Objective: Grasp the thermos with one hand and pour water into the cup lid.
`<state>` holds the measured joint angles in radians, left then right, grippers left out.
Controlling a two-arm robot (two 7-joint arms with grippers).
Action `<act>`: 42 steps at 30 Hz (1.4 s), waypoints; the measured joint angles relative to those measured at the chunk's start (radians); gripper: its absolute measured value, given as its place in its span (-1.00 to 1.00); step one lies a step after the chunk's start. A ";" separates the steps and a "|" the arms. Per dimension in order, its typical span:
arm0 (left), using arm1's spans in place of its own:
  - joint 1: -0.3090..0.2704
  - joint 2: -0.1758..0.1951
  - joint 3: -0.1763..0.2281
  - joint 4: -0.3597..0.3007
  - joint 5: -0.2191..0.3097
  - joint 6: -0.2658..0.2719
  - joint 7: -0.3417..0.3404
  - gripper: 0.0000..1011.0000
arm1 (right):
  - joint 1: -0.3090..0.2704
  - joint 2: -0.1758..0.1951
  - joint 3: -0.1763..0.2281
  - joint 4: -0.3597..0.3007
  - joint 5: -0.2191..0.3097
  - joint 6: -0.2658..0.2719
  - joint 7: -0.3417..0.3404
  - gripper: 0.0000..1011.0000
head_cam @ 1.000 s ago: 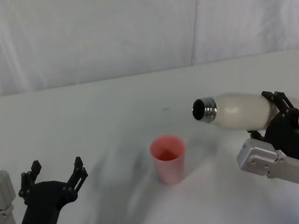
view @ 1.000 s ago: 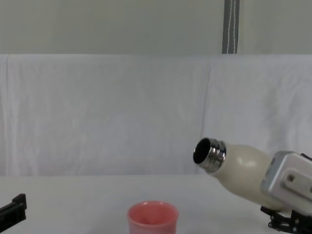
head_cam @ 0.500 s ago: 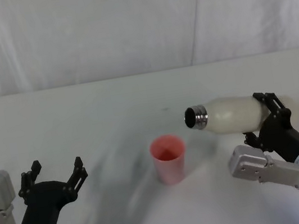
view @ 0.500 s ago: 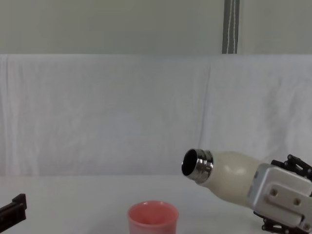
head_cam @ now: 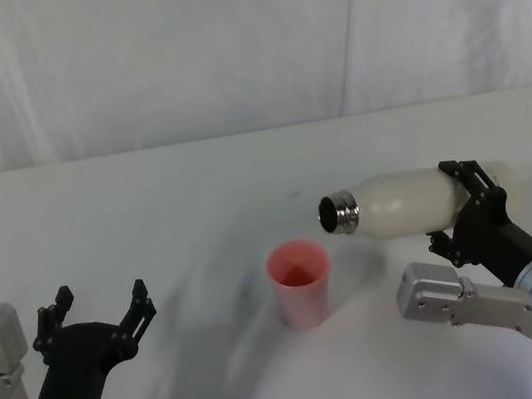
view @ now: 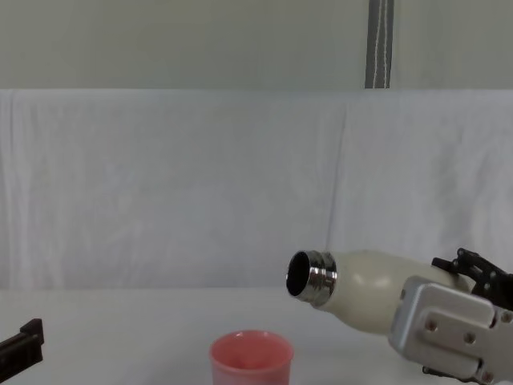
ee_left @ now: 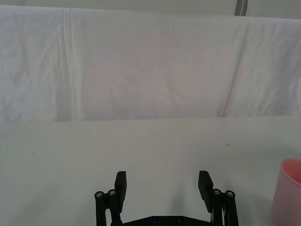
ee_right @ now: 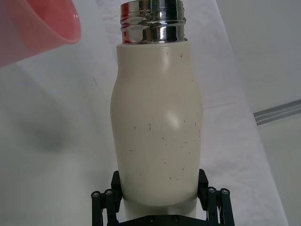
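Observation:
The cream-white thermos (head_cam: 403, 204) lies nearly level in the air, its open steel neck (head_cam: 338, 213) pointing left, just right of and above the cup lid. My right gripper (head_cam: 464, 201) is shut on its lower body. The chest view shows the thermos (view: 361, 279) tipped with its mouth up and to the right of the cup lid (view: 251, 358). The salmon-pink cup lid (head_cam: 302, 283) stands upright mid-table. In the right wrist view the thermos (ee_right: 157, 127) sits between the fingers, the cup lid (ee_right: 33, 28) beyond its neck. My left gripper (head_cam: 99, 314) rests open at the near left.
The white table (head_cam: 176, 204) runs back to a white cloth backdrop (head_cam: 221, 45). The left wrist view has the open left fingers (ee_left: 121, 183) over bare table, with the cup lid (ee_left: 288, 190) off to one side.
My right gripper has carried the thermos left toward the cup lid and tipped it closer to level. The left arm has not moved.

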<state>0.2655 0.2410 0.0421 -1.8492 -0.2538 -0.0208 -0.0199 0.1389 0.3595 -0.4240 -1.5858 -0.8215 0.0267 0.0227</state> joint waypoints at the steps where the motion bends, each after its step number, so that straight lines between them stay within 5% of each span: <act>1: 0.000 0.000 0.000 0.000 0.000 0.000 0.000 0.98 | 0.004 0.003 -0.005 0.002 -0.008 0.001 0.000 0.88; 42: 0.000 0.000 0.000 0.000 0.000 0.000 0.000 0.98 | 0.056 0.030 -0.047 0.016 -0.065 0.009 -0.007 0.88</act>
<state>0.2655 0.2410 0.0421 -1.8492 -0.2538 -0.0208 -0.0199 0.1947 0.3896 -0.4708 -1.5698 -0.8869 0.0359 0.0155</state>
